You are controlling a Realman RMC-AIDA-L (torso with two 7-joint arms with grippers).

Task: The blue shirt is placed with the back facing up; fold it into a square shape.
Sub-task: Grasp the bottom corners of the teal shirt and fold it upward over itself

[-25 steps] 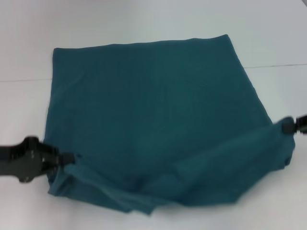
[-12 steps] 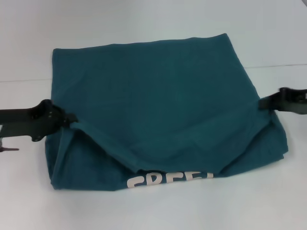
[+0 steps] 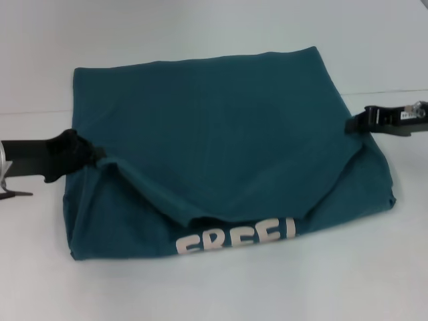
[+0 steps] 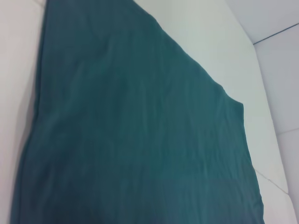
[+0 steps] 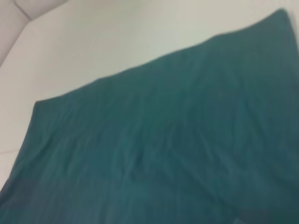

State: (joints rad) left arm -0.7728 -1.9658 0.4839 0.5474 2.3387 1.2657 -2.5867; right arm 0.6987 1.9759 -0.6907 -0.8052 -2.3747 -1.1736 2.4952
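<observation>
The blue shirt (image 3: 221, 140) lies on the white table, its near part lifted and carried toward the far edge. The raised hem sags in the middle, and white block letters (image 3: 235, 238) show on the layer beneath. My left gripper (image 3: 99, 158) is shut on the shirt's left corner, above the left edge. My right gripper (image 3: 353, 125) is shut on the right corner, at the right edge. Both wrist views show plain teal cloth with the white table beyond: the blue shirt (image 4: 131, 140) in the left one and the blue shirt (image 5: 163, 154) in the right one, with no fingers in sight.
The white table (image 3: 200, 33) surrounds the shirt on all sides. A thin seam line (image 3: 388, 91) crosses the table behind the right arm.
Both grippers have carried the shirt's near edge toward the far side. The fold has advanced, and the white lettering underneath has come into view.
</observation>
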